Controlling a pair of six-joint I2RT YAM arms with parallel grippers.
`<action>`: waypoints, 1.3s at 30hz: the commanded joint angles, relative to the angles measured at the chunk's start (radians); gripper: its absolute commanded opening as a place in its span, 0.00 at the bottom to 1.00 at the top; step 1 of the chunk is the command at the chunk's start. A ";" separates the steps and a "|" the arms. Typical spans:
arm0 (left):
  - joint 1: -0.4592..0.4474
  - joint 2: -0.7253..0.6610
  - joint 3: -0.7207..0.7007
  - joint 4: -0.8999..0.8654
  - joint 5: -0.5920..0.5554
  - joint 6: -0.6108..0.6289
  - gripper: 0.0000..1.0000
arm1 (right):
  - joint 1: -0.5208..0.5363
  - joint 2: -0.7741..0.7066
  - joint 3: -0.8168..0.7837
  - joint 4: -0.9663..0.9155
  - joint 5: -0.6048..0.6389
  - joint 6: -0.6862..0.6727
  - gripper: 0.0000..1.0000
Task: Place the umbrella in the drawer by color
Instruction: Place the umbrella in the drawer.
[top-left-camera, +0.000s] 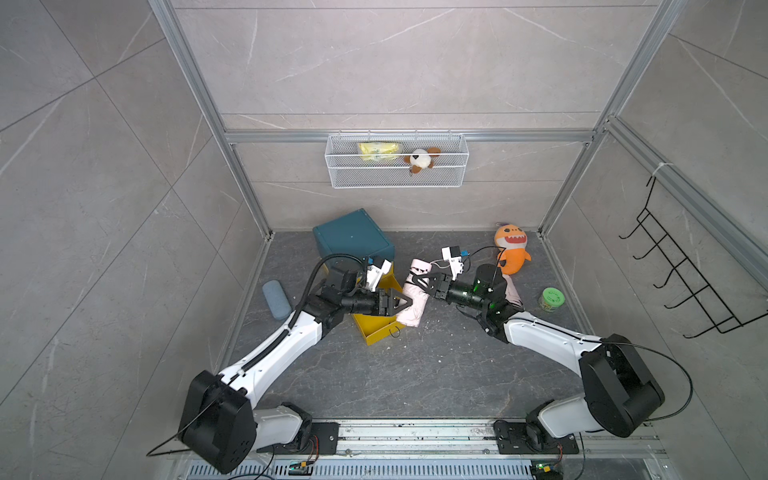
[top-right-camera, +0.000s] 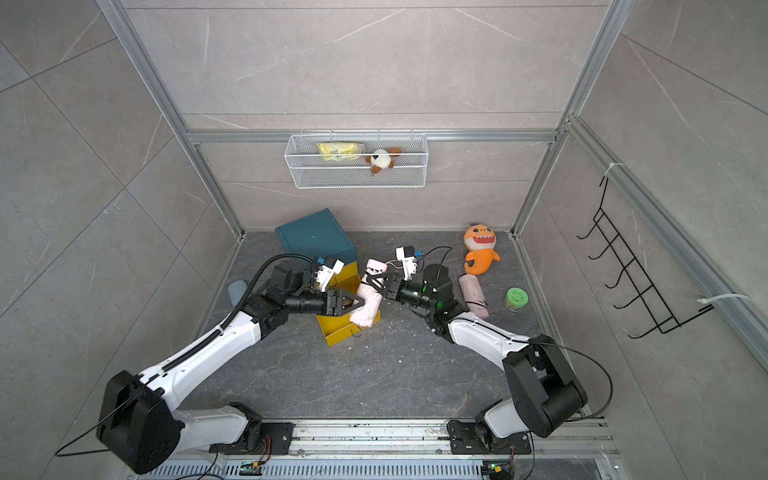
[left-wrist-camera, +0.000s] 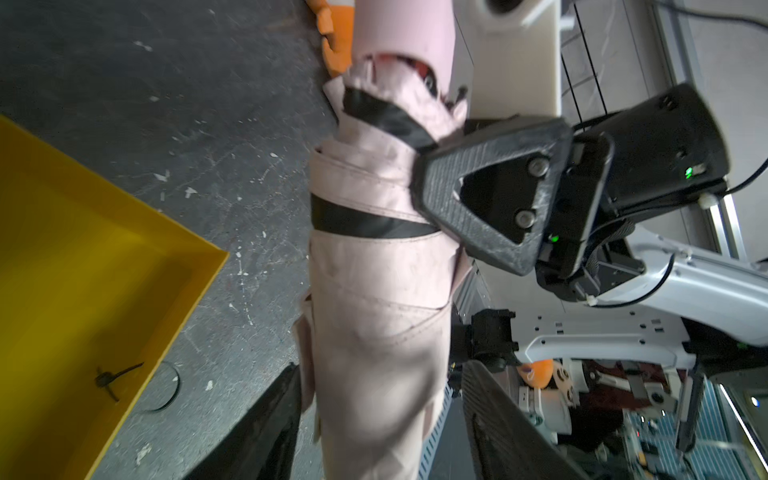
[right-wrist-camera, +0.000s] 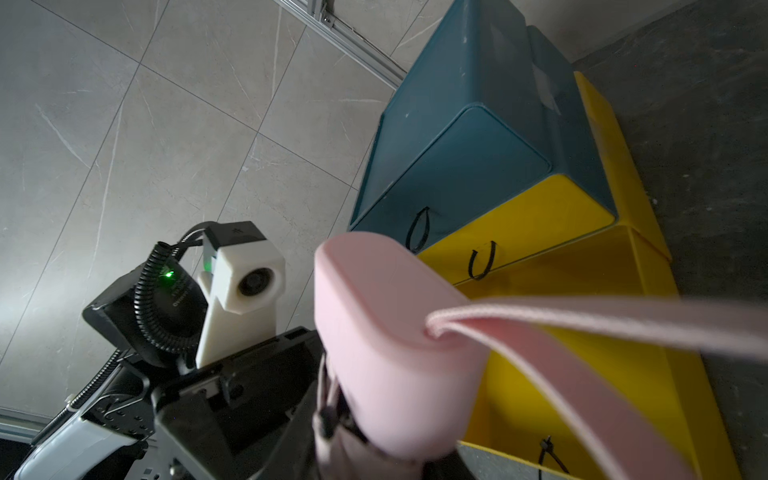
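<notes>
Between left fingers (left-wrist-camera: 266, 436): pink umbrella (left-wrist-camera: 374, 311) stood in the way.
Under them: open yellow drawer (left-wrist-camera: 83, 249), room inside.
Opposite: right fingers (left-wrist-camera: 440, 187) blocked.

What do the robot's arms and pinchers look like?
The left arm and right arm have white shells and chunky black joints, with black cables looping off. The left gripper and right gripper have black, ribbed, triangle-shaped fingers with a hole in the middle. A white camera block sits on each wrist.
</notes>
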 joint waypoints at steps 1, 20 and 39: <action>0.010 -0.127 0.007 -0.111 -0.216 0.027 0.69 | 0.029 -0.015 0.002 -0.014 0.069 -0.026 0.28; 0.009 -0.372 -0.140 -0.292 -0.532 -0.015 0.72 | 0.297 0.108 0.167 -0.198 0.698 -0.043 0.27; 0.008 -0.418 -0.214 -0.292 -0.533 -0.041 0.72 | 0.409 0.306 0.261 -0.142 1.063 0.112 0.28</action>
